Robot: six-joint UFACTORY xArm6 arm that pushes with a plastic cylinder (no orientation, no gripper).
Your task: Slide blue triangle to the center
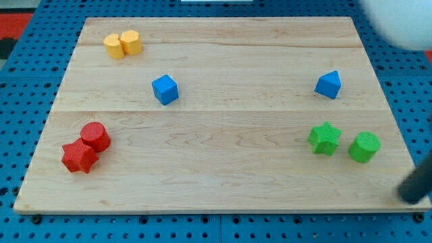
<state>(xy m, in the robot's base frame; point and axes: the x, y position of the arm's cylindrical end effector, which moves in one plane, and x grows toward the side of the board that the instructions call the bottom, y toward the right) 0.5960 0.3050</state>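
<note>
Camera view is showing the wooden board [216, 175] lying on a blue pegboard surface [27, 88], and I'm placing everything off the blue triangle [328, 84], which is sitting near the board's right edge, upper half. Blue cube [165, 89] is sitting far to its left at about the same height. A yellow heart and a yellow hexagon are touching each other way off to its upper left, by the top-left corner. Green star [324, 138] is sitting just below the triangle, with the green cylinder [364, 146] below and to its right, just beside the star. Red cylinder [96, 136] and red star [79, 156] are touching, far to its lower left. My tip [409, 198] is looking like that blurry dark rod end well below-right of the triangle, probably just off the board's edge, touching no block. No fingers on this rig, so nothing is being held.
</note>
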